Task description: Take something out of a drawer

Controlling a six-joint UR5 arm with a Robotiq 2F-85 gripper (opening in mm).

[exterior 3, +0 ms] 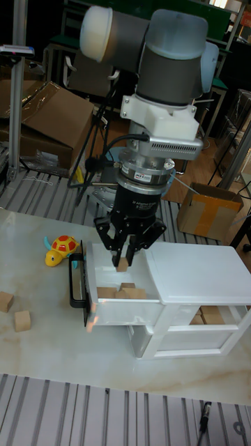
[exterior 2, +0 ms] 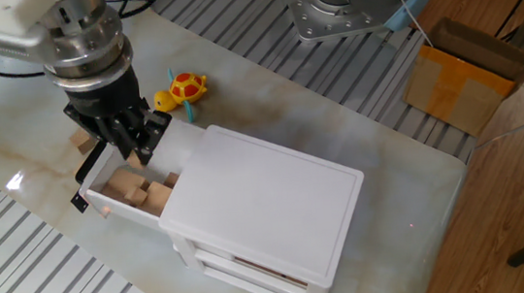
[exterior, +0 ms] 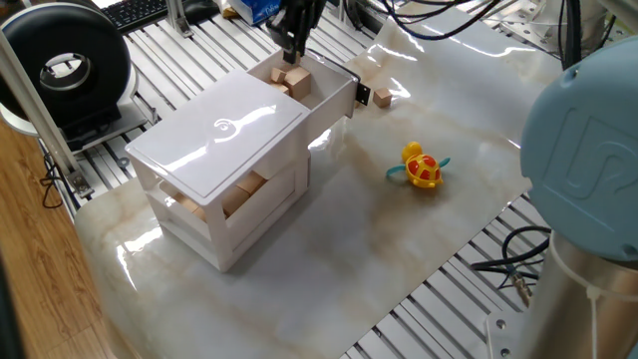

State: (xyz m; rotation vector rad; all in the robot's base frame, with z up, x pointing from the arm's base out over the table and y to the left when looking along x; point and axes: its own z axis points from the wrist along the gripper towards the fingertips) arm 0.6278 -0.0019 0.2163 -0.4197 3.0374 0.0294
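Claw (exterior 3: 123,262) closed on small tan wooden cube (exterior 3: 123,265), lifted clear above glossy white plastic drawer (exterior 3: 111,301). Drawer pulled out at 9 o'clock of boxy two-tier unit (exterior 3: 199,293) in tall fixed view, with more wooden blocks (exterior 2: 140,190) inside. Smooth marbled table (exterior: 379,239) beneath; yellow-red toy turtle (exterior: 423,167) well apart.

The claw (exterior 2: 134,150) hides part of the drawer's (exterior 2: 111,196) interior.
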